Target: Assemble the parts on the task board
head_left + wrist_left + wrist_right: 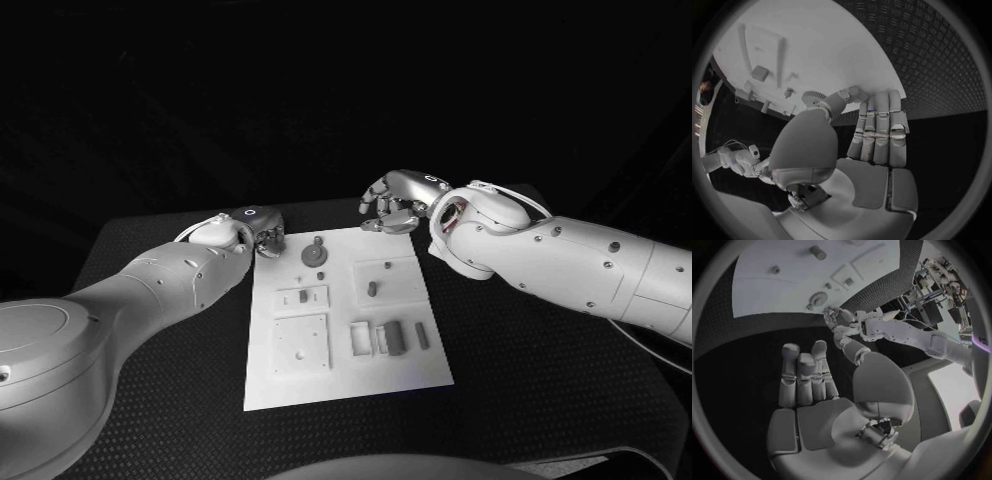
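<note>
Both the left hand (248, 232) and right hand (400, 198) hover at the far edge of the task board (346, 372), fingers loosely apart, holding nothing. The grey parts (389, 338) lie untouched on it. Risk: either hand descending could nudge the gear-like part (313, 254) nearby out of place.

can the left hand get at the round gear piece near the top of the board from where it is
Probably yes. The left hand hangs empty at the board's far left corner, the gear lies just beside it, and nothing stands between; the right hand is off at the far edge.
</note>
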